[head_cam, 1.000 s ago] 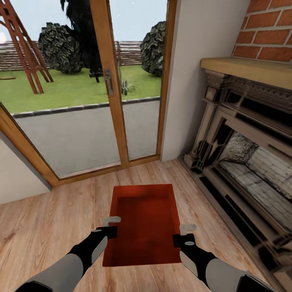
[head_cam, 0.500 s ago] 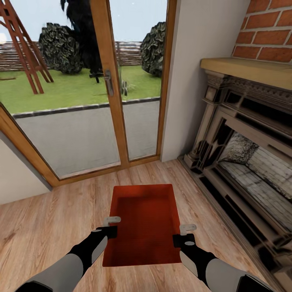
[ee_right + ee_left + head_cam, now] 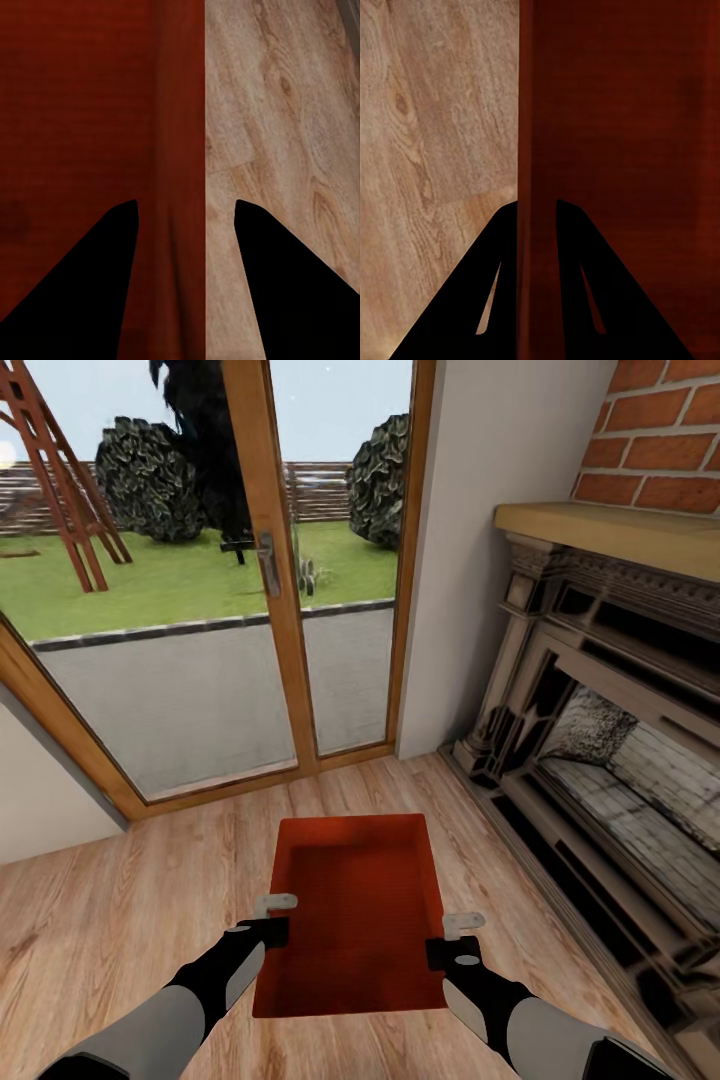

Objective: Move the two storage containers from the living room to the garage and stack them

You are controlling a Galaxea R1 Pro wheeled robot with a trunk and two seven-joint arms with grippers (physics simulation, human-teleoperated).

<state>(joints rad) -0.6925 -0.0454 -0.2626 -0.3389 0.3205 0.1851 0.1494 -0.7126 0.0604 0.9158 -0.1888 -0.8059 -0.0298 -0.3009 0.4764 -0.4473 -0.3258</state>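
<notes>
One orange-red open-top storage container [image 3: 355,900] sits on the light wood plank floor [image 3: 120,920] of the living room, right in front of me. My left gripper [image 3: 275,920] is at its left long wall; in the left wrist view the gripper [image 3: 537,206] is shut on that thin wall of the container [image 3: 622,112]. My right gripper [image 3: 450,938] is at the right long wall; in the right wrist view the gripper [image 3: 186,204] stands open, one finger on each side of the container's wall [image 3: 180,112]. The second container and the garage are out of view.
A brick fireplace [image 3: 600,740] with a dark carved surround runs along the right, close to the container. Ahead stands a wooden-framed glass door [image 3: 270,560] onto a garden, with a white wall [image 3: 490,510] beside it. Bare planks lie to the left.
</notes>
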